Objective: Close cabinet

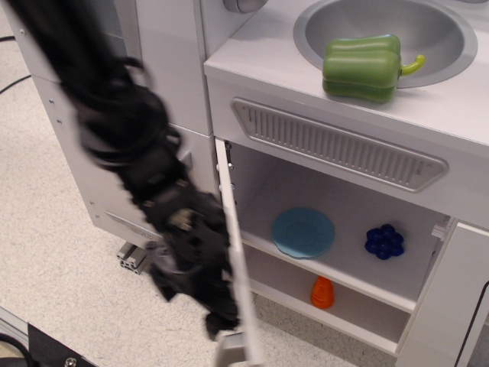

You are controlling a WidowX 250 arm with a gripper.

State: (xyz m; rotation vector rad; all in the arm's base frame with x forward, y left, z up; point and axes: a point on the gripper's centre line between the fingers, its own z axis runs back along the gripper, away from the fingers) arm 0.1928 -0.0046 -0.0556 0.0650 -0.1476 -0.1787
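The white cabinet [348, 195] stands open under the sink counter, with two white shelves inside. Its wide white door [235, 260] is seen edge-on, swung part-way and leaning right at the bottom. The grey handle [229, 350] shows at the door's lower end. My black gripper [206, 310] is blurred and sits against the door's outer left face, low down. Its fingers are too blurred to read. A blue plate [303, 232] and a blue berry cluster [383, 241] lie on the upper shelf. An orange piece [322, 292] stands on the lower shelf.
A green pepper [363, 67] sits on the rim of the grey sink [386, 27]. A narrow white door [447, 306] stands at the right. A taller white door [164, 53] is behind my arm. Speckled floor lies to the left.
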